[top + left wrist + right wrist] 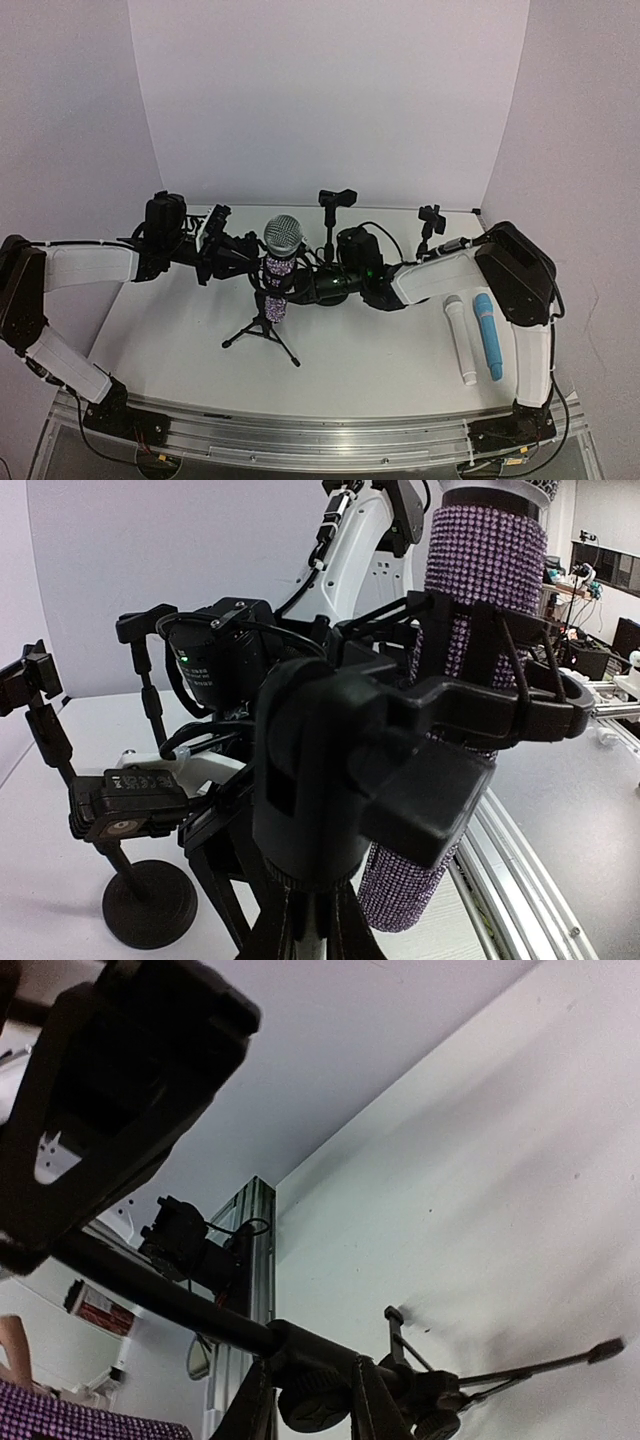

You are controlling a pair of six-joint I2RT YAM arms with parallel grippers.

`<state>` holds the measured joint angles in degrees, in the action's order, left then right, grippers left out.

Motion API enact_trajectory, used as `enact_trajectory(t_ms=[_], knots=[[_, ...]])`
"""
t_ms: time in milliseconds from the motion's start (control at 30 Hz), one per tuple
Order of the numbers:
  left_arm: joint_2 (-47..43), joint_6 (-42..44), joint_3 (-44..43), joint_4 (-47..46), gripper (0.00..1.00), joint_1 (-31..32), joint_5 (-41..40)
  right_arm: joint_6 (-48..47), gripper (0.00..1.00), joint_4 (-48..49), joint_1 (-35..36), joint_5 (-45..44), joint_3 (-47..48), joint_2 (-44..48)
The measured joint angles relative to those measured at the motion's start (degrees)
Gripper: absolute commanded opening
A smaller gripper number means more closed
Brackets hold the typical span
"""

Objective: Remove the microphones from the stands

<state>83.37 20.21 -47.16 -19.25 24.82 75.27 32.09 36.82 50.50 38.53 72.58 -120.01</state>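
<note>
White table and bare walls surround the purple mic, which stands upright in its tripod stand at centre frame. Left gripper and right gripper sit close on either side of it. Each pincer is open only a little, and I cannot tell what it holds.

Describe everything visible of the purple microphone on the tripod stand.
The microphone has a silver mesh head and a body covered in purple sparkly studs. It sits roughly upright, head up, held in the black clip of the tripod stand, mid-table. The left gripper and right gripper flank it; contact is unclear.
</note>
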Motion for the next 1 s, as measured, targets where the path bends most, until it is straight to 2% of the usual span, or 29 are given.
enact_trajectory(t_ms=[200,500,567,700,733,800,867,900,1000], knots=[[1.0,4.4,-2.3,5.6,0.00,-0.6,1.8,-13.5,0.00,7.0,-0.4,2.1,0.0,-2.4],[1.0,5.9,-2.4,6.4,0.00,-0.7,2.6,-31.9,0.00,11.7,0.2,0.5,-1.7,-2.5],[1.0,6.0,-2.4,6.4,0.00,-0.7,2.7,-34.3,0.04,12.3,0.4,0.0,-2.1,-2.4],[1.0,6.7,-2.4,6.8,0.00,-0.7,2.7,-36.3,0.40,12.5,0.8,-1.9,-2.8,-1.8],[1.0,7.0,-2.4,6.9,0.00,-0.7,2.9,-36.1,0.46,12.1,1.1,-3.1,-3.1,-1.6],[1.0,8.1,-2.6,7.1,0.00,-0.4,3.3,-33.3,0.59,10.3,1.7,-5.6,-4.1,-1.5],[1.0,9.5,-2.8,7.3,0.00,0.0,3.8,-29.4,0.81,8.3,2.1,-7.8,-5.5,-1.4],[1.0,10.1,-2.8,7.4,0.00,0.1,4.1,-27.4,0.86,7.5,2.3,-8.7,-6.2,-1.2],[1.0,11.6,-2.8,7.8,0.00,0.2,4.7,-18.9,0.88,5.2,2.5,-10.2,-8.9,0.7]])
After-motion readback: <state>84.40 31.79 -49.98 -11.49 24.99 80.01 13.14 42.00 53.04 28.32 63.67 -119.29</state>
